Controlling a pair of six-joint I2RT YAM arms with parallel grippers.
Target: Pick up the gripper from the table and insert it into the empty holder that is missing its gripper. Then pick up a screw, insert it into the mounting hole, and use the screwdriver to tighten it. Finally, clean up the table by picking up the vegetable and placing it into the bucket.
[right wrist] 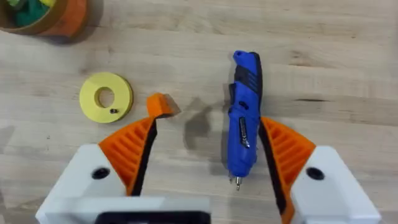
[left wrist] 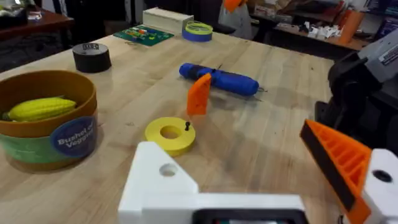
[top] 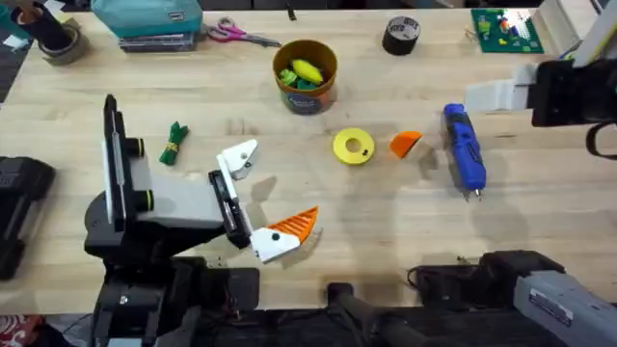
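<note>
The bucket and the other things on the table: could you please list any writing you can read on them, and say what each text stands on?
"Bushel of Vegg..." in white on the dark blue label of the bucket; the end of the last word curves out of sight.
The black tape roll carries a pale mark on its top, too blurred to read.
The screwdriver has a small dark panel, with nothing legible on it.

screwdriver (top: pixel 464 149) blue | bucket (top: pixel 306 75) orange-brown, blue label | vegetable (top: pixel 174 143) yellow
</note>
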